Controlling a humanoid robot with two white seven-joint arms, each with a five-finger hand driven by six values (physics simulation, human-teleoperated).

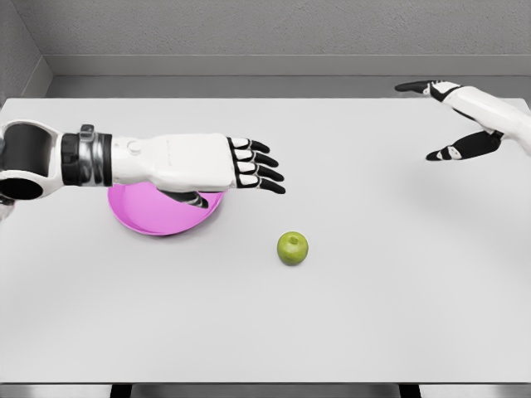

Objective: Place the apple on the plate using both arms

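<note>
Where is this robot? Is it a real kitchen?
Probably not a real kitchen. It looks like a computer-made test room: plain grey walls, one bare white table, and only a green apple and a pink plate on it. The left robot hand hovers over the plate.

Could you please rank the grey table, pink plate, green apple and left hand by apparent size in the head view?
1. Flat grey table, by far the largest.
2. Round pink plate, partly hidden under the left arm.
3. White-and-black left hand, fingers extended; it may sit nearer the camera, so this rank is unsure.
4. Small green apple.
</note>
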